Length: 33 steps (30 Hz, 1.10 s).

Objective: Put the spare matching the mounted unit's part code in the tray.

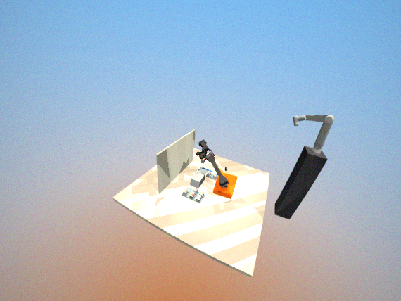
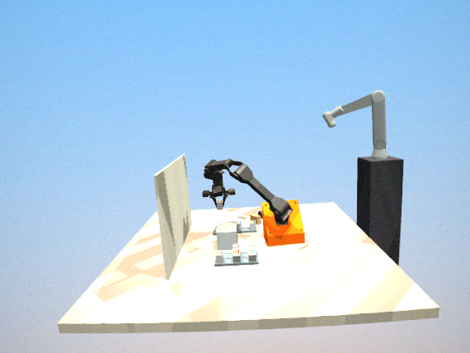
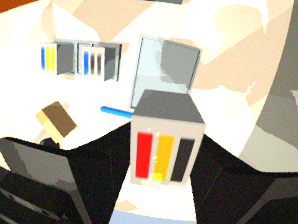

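My gripper (image 2: 218, 203) (image 1: 203, 158) (image 3: 162, 127) is shut on a small white spare (image 3: 161, 155) that has red, yellow and dark stripes. It holds the spare high above the far part of the table. Below it in the wrist view lies a pale blue-rimmed tray (image 3: 149, 70), small in the exterior view (image 2: 246, 226). Two striped spares (image 3: 80, 60) stand beside the tray. The grey mounted unit (image 2: 226, 237) (image 1: 197, 180) stands in the middle of the table. A rack of spares (image 2: 236, 256) (image 1: 193, 194) lies in front of it.
A tall pale panel (image 2: 173, 210) (image 1: 176, 159) stands upright left of the unit. The arm's orange base (image 2: 284, 231) (image 1: 225, 186) is to the right. A small brown block (image 3: 59, 119) lies near the tray. A black pedestal (image 2: 379, 202) (image 1: 300, 183) with a grey arm stands off the right edge.
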Tool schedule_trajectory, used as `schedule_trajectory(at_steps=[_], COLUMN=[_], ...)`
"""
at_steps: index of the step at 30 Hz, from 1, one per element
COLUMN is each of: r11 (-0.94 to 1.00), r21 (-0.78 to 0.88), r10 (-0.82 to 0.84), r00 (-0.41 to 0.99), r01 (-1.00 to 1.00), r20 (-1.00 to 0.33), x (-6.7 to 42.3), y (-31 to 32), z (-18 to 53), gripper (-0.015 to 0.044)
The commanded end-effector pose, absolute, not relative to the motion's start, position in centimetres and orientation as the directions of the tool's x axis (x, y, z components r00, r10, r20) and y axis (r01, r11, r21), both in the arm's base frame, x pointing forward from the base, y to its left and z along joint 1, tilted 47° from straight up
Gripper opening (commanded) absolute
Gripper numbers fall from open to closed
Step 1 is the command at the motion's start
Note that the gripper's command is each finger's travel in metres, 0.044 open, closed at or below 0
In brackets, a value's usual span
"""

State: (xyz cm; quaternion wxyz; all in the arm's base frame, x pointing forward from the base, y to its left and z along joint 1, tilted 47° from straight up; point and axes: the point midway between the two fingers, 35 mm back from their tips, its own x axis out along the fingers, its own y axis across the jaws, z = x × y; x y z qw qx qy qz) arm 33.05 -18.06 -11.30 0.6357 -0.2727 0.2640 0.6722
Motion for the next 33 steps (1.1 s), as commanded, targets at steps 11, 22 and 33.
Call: schedule_trajectory(at_steps=[11, 22, 33], r11=[-0.047, -0.047, -0.046], r21=[0.008, 0.008, 0.007], r10=[0.712, 0.712, 0.712], r00=[-0.039, -0.039, -0.038], r01=[-0.999, -0.999, -0.999], r20=[-0.701, -0.701, -0.701], x=[33.2, 33.3, 33.3], y=[-17.2, -16.5, -15.8], z=[-12.3, -13.0, -13.8], gripper=[0.0000, 0.0000, 0.0000])
